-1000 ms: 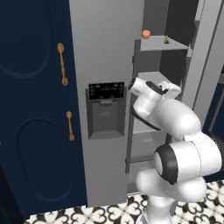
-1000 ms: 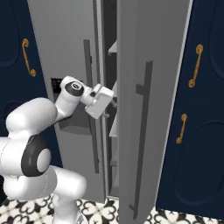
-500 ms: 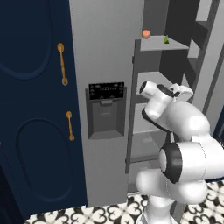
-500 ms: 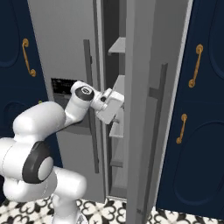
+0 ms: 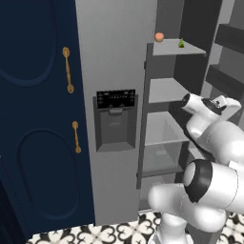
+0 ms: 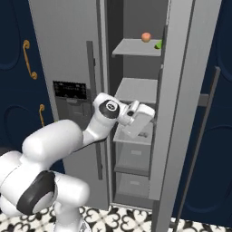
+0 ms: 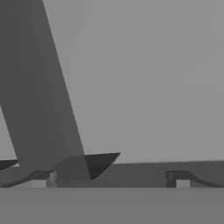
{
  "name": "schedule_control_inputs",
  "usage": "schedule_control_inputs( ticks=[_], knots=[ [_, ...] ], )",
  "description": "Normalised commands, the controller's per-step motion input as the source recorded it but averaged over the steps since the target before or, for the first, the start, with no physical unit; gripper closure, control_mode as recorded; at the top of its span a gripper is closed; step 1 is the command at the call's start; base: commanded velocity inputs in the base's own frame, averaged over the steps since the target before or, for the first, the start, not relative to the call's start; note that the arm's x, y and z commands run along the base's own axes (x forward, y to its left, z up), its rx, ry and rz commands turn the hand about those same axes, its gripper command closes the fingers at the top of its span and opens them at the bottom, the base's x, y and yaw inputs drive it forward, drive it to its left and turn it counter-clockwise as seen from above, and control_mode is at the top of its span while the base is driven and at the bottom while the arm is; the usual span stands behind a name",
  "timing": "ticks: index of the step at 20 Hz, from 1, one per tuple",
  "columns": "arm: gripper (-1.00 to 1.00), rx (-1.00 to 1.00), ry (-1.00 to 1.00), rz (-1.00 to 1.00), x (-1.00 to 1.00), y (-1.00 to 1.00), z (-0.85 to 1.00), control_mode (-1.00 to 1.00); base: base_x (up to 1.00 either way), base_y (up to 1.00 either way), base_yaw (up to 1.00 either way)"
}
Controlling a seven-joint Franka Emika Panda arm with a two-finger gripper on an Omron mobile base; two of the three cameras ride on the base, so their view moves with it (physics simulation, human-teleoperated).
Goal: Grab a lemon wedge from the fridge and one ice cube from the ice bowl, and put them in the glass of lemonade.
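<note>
The grey fridge (image 5: 114,57) (image 6: 63,45) stands with its right door swung wide. On its top shelf lies the small yellow-green lemon wedge (image 5: 181,43) (image 6: 158,45), next to a round peach-coloured fruit (image 5: 159,37) (image 6: 146,37). My gripper (image 6: 142,124) (image 7: 109,183) is inside the opening at the height of the middle shelves, well below the wedge. Its fingertips (image 7: 39,181) stand far apart, open, with nothing between them. The ice bowl, the ice cube and the glass of lemonade are out of view.
The opened fridge door (image 6: 181,113) stands to the right of the arm, its door bins (image 5: 231,38) facing the shelves. Navy cabinets with brass handles (image 5: 69,69) flank the fridge on the left. The dispenser recess (image 5: 116,121) sits in the shut left door.
The right fridge door has swung from partly open to wide, baring the shelves. My hand has moved right, into the fridge opening, and stayed open.
</note>
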Motion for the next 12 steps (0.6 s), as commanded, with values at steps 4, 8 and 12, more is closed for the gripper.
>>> schedule_control_inputs(
  ticks=[4, 8, 12],
  knots=[
    [-1.00, 0.01, 0.00, 0.00, -0.07, -0.82, -0.01, -1.00, 0.00, 0.00, 0.00],
    [-1.00, 0.00, 0.05, 0.00, 0.00, -0.37, 0.00, -1.00, 0.00, 0.00, 0.00],
    [-1.00, 0.00, 0.05, 0.00, 0.00, 0.52, 0.39, -1.00, 0.00, 0.00, 0.00]
  ],
)
